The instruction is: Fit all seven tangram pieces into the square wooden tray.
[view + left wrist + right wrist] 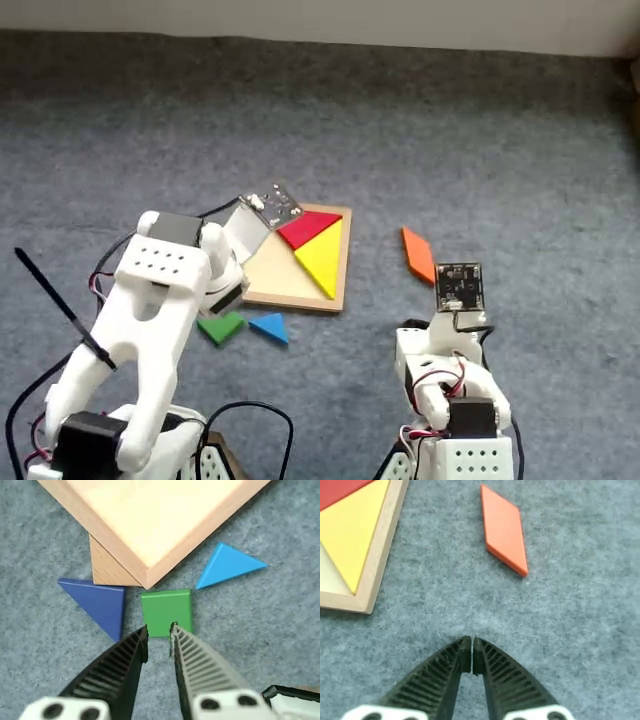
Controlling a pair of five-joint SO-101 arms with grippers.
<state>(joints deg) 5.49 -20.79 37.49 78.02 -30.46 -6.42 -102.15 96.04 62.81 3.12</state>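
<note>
A: What's the bench (520, 150) like?

B: Grey felt-ish cover over the whole top. There's a pale wall strip (320, 15) along the far edge, and that's all the room I get.

A: Anything hard to make out?

B: From above, the left arm (150, 300) sits over the tray's left side, so that part's hidden. A dark blue triangle (97, 602) & a tan wood piece (107, 570) lie by the tray corner there. The tan one's tight against the tray wall, and I can't tell if it runs under.

A: And the tray?

B: The square wooden tray (295, 300) is mid-bench, between the 2 arms and closer to the left one. Inside there's a red triangle (308, 227) at the far side and a yellow triangle (322, 258) touching it, along the right wall. Pale floor shows beside them.

A: Loose pcs?

B: The green square (166, 611) is just off the tray corner, w/ a light blue triangle (227, 566) near it. Both are on the cover. The orange parallelogram (419, 255) lies right of the tray, apart from it, out in front of the right arm (455, 400).

A: Jaws?

B: Left jaws have a narrow gap w/ nothing between, tips at the green square's near edge. Right jaws are all but closed, a mere slit, empty, over bare cover short of the parallelogram.
</note>
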